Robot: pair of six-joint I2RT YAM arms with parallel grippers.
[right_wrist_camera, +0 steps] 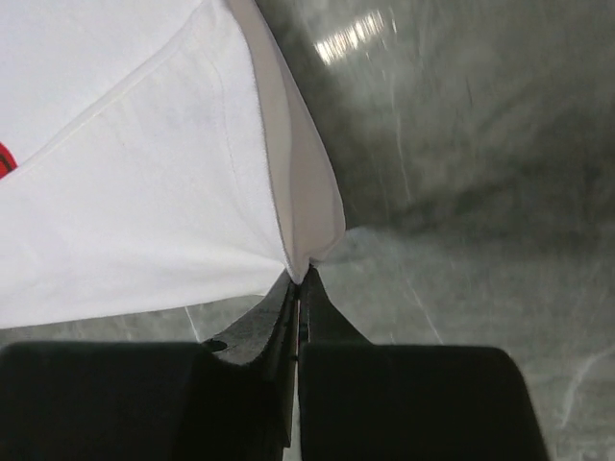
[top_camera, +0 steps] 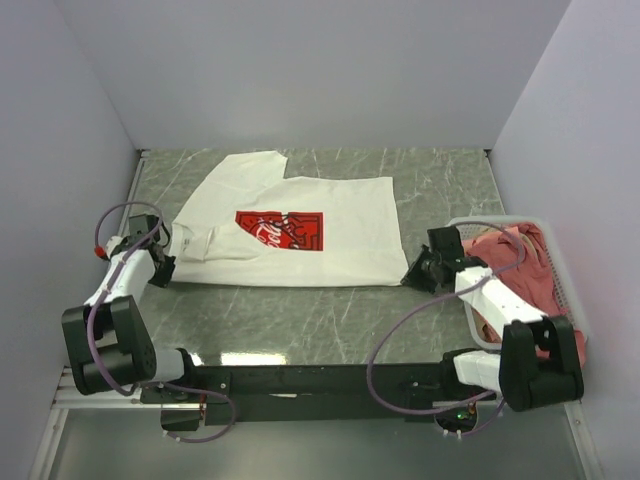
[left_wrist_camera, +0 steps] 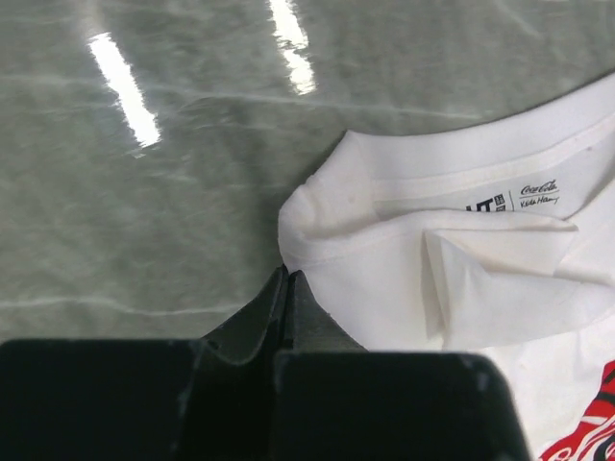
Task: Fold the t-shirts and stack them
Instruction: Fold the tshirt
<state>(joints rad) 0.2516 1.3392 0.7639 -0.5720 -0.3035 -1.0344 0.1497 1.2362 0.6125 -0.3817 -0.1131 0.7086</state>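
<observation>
On the desk [top_camera: 300, 325], the left end effector [left_wrist_camera: 288, 280] was clamped shut on the white t-shirt [top_camera: 330, 240] at its left edge; the right end effector [right_wrist_camera: 300, 280] tightly pinched its near right corner.

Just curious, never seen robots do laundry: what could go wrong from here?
Both claws pinch only thin edges of the white t-shirt: the left claw by the collar, the right claw at a hem corner. Either could slip when lifted. The right arm hangs over the basket, so it might snag the pink shirt.
</observation>
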